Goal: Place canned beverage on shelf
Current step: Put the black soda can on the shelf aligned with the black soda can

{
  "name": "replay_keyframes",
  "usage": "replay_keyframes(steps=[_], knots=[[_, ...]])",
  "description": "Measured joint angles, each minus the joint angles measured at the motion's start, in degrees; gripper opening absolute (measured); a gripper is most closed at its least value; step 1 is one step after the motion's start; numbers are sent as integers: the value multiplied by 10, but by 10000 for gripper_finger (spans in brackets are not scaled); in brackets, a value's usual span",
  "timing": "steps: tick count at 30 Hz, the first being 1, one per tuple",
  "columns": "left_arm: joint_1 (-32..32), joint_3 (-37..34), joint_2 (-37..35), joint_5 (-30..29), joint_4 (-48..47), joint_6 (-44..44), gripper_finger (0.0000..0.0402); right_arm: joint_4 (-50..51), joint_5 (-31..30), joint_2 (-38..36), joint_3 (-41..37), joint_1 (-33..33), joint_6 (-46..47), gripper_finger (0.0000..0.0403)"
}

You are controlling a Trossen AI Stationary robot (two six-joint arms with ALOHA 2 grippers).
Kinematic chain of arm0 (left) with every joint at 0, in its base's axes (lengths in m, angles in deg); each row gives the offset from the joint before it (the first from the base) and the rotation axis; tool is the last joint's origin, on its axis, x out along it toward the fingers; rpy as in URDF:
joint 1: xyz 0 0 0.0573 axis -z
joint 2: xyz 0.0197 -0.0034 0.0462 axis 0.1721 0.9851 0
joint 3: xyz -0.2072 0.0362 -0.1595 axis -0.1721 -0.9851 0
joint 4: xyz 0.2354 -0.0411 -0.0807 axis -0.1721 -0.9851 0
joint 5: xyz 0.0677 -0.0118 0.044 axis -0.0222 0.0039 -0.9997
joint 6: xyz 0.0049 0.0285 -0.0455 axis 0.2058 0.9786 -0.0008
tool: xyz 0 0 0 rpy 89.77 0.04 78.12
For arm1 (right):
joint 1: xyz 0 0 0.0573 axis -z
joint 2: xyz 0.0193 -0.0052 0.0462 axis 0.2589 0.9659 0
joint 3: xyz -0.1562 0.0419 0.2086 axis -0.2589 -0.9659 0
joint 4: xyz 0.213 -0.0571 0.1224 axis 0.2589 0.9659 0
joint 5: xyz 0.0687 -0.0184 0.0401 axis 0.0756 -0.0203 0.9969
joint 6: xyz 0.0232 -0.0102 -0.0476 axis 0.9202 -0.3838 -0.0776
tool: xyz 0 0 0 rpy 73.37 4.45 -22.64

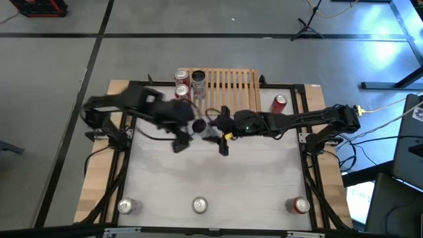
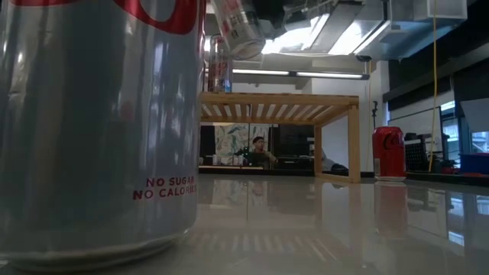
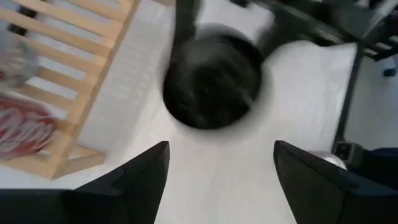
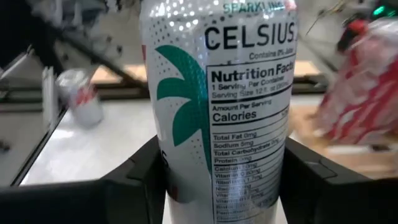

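Observation:
My right gripper [image 1: 210,128] is shut on a white Celsius can with a green palm [image 4: 217,106], in front of the light-wood shelf [image 1: 225,84]. The low view shows this can [image 2: 238,29] in the air, above the shelf's slatted top [image 2: 279,99]. My left gripper [image 3: 214,180] is open and empty, just left of the right gripper and above the table [image 1: 180,135]. Three cans [image 1: 184,84] stand on the shelf's left end. My right gripper pinches the Celsius can's side wall [image 4: 163,168] between its two fingers, one on each side of the body, lying across the can. The arm reaches in from the table's right side. The can is lifted clear of table and shelf and is tilted in the low view.
A red can [image 1: 279,102] stands on the table right of the shelf. Three cans stand along the near edge [image 1: 127,206], [image 1: 199,205], [image 1: 299,206]; the middle one fills the low view's left [image 2: 99,130]. A dark, blurred round shape [image 3: 211,81] lies ahead of my left gripper.

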State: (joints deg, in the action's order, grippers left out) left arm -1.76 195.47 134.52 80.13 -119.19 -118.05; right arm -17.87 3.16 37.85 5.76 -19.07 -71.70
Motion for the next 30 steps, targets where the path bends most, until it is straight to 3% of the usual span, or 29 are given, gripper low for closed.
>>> replay_keyframes(steps=[8,14,21,30], knots=[[46,0,-109,-121,-14,2,273,-63,0,-21,0,88,29,206],[94,-20,-182,-205,-14,-1,274,-158,21,15,0,141,35,206],[123,-43,-228,-230,-6,-14,275,-259,3,80,0,144,25,206],[127,-47,-229,-226,-6,-14,273,-254,-5,105,-1,151,14,206]])
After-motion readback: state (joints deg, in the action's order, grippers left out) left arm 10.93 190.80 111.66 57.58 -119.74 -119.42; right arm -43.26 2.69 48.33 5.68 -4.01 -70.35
